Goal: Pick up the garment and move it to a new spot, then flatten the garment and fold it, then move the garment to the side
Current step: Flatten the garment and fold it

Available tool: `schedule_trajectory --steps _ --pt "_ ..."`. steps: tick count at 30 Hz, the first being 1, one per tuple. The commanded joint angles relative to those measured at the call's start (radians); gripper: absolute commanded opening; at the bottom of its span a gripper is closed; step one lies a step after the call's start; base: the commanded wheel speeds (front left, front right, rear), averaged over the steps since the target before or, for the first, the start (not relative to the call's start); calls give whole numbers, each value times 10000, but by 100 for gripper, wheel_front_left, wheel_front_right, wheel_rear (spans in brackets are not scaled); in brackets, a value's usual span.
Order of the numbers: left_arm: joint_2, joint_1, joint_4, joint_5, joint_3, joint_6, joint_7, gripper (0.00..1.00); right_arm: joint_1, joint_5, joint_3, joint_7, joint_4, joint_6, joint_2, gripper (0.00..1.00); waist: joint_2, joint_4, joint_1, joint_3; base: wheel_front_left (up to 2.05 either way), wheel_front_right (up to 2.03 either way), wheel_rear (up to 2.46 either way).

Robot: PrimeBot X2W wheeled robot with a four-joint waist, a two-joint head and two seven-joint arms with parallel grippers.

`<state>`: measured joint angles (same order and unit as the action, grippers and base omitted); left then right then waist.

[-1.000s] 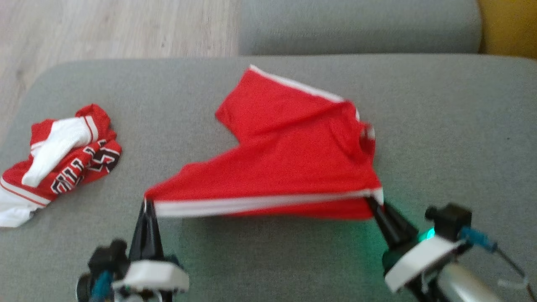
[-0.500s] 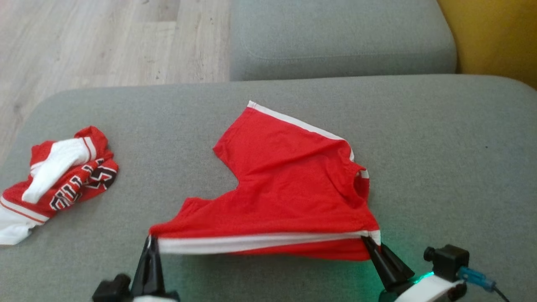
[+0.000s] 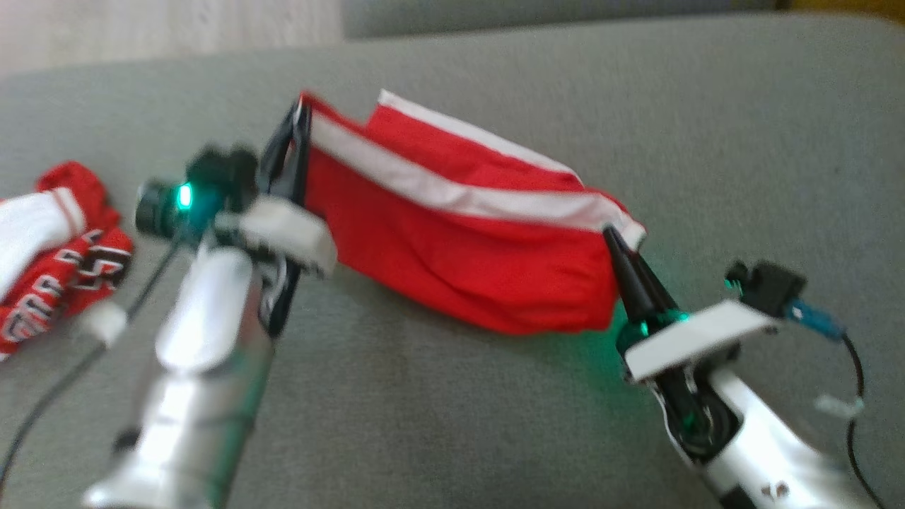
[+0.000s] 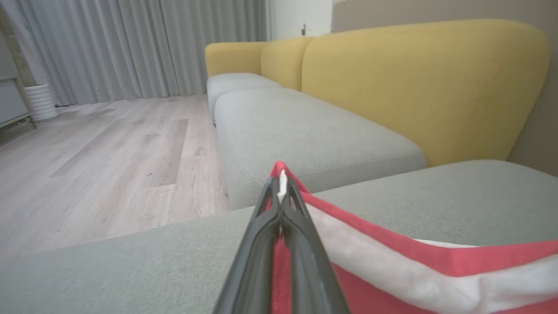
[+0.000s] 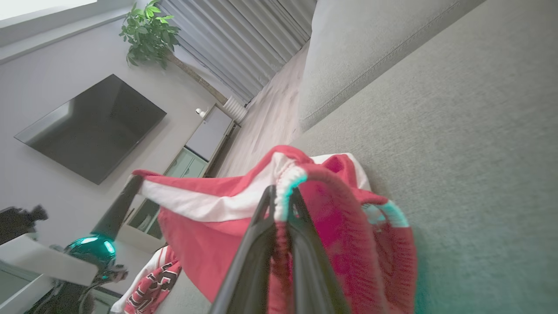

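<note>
Two grips we record on the garment [image 3: 438, 254]: left end effector [image 3: 300, 109] closed on its striped edge at 10 o'clock, right end effector [image 3: 609, 233] closed on it at 3 o'clock. Garment hangs stretched between them over the cushion [image 3: 707, 106].

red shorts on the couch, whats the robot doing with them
The robot holds the red shorts by their white-striped edge, left gripper shut on one end, right gripper on the other. The shorts hang between them over the grey couch seat, not yet flat or folded. A crumpled jersey lies off to the left.
</note>
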<state>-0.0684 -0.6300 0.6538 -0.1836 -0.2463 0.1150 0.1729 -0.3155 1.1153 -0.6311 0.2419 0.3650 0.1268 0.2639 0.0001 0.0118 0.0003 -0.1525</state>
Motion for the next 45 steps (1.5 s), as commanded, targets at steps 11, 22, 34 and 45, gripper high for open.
schedule_trajectory --steps 11,22,34,45 --pt "-717 -4028 3049 360 -609 133 -148 0 -1915 1558 -920 118 -41 39 -250 0 -1 1292 -3 -2194 0 0 0" --pt "-807 -5050 4934 383 -673 -241 419 11 -2158 567 -510 195 85 39 -372 13 -1 1587 -3 -2657 0 0 0" --pt "-461 -4335 5467 19 -619 -293 851 100 -1541 -837 491 197 736 39 -592 100 -1 1302 -3 -2173 0 0 0" --pt "-417 -2373 3790 -394 -120 -399 887 100 -601 -3847 2882 198 1212 39 -875 100 -1 1135 -3 -1453 0 0 0"
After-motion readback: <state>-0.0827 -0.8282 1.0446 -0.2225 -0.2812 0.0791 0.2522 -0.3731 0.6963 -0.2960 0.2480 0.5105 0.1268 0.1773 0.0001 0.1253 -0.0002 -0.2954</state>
